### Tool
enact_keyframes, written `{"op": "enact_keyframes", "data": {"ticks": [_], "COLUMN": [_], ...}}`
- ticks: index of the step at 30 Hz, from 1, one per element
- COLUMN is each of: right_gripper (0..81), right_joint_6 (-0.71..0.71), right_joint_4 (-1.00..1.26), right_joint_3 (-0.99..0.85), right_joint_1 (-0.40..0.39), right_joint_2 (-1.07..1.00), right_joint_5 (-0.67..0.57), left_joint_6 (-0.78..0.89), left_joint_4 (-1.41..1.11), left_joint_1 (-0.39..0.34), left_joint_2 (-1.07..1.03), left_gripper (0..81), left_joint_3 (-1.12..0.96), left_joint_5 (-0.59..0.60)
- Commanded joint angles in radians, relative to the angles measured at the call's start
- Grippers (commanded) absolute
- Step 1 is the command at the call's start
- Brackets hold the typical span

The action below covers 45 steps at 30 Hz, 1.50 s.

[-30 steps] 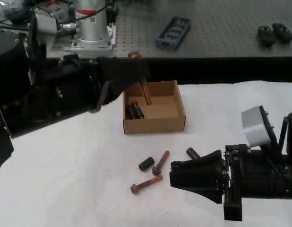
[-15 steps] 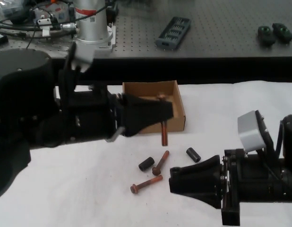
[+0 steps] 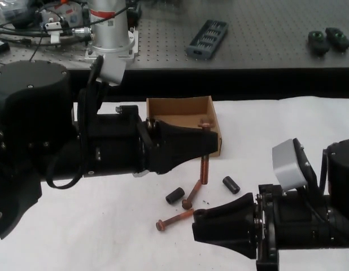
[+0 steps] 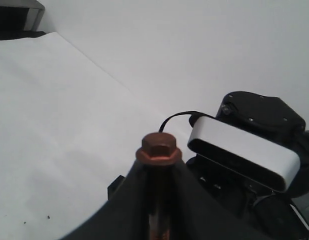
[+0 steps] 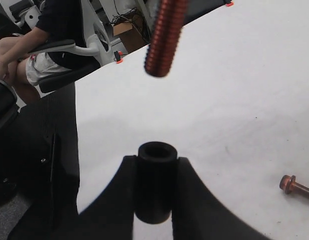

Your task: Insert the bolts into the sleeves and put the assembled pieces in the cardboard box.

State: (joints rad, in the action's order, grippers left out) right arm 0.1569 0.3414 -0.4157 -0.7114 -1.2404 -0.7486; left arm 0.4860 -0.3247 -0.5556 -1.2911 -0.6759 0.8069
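My left gripper (image 3: pixel 205 145) is shut on a copper bolt (image 3: pixel 204 161) that hangs upright, head up, in front of the cardboard box (image 3: pixel 178 101). The left wrist view has the bolt's hex head (image 4: pixel 158 148) sticking up between the fingers. My right gripper (image 3: pixel 198 221) sits low at the front right, pointing left. It is shut on a black sleeve (image 5: pixel 155 187) held upright with its bore open. The bolt's threaded tip (image 5: pixel 164 37) hovers above and apart from that sleeve. Two loose bolts (image 3: pixel 191 193) (image 3: pixel 174 219) and two loose sleeves (image 3: pixel 174 196) (image 3: pixel 231 184) lie on the white cloth.
Behind the cloth runs a perforated bench with a metal post (image 3: pixel 109 28), a dark rack (image 3: pixel 207 37) and two black-green parts (image 3: pixel 328 39). The left arm's body covers the cloth's left side. A loose bolt (image 5: pixel 294 186) lies beside the right gripper.
The left arm has carried the bolt from above the box forward and down toward the right gripper. The right arm has shifted a little left.
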Motion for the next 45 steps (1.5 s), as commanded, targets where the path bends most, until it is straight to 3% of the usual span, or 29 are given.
{"op": "enact_keyframes", "data": {"ticks": [1,13,27,45], "right_gripper": [0.7,0.7,0.7,0.7], "right_joint_6": [0.008,0.034,0.053,0.068], "right_joint_4": [0.010,0.010,0.010,0.024], "right_joint_3": [-0.016,-0.044,-0.044,-0.057], "right_joint_1": [-0.002,-0.002,-0.002,0.000], "right_joint_2": [0.000,0.000,0.000,0.000], "right_joint_5": [0.003,0.021,0.021,0.052], "left_joint_6": [-0.025,-0.037,-0.067,-0.102], "left_joint_4": [-0.020,-0.020,0.020,0.037], "left_joint_1": [-0.003,-0.003,-0.003,-0.003], "left_joint_2": [0.003,0.003,0.003,0.003], "left_gripper": [0.6,0.6,0.6,0.6], "left_joint_3": [-0.007,-0.007,-0.007,-0.007], "left_joint_5": [0.036,0.062,-0.068,-0.071]}}
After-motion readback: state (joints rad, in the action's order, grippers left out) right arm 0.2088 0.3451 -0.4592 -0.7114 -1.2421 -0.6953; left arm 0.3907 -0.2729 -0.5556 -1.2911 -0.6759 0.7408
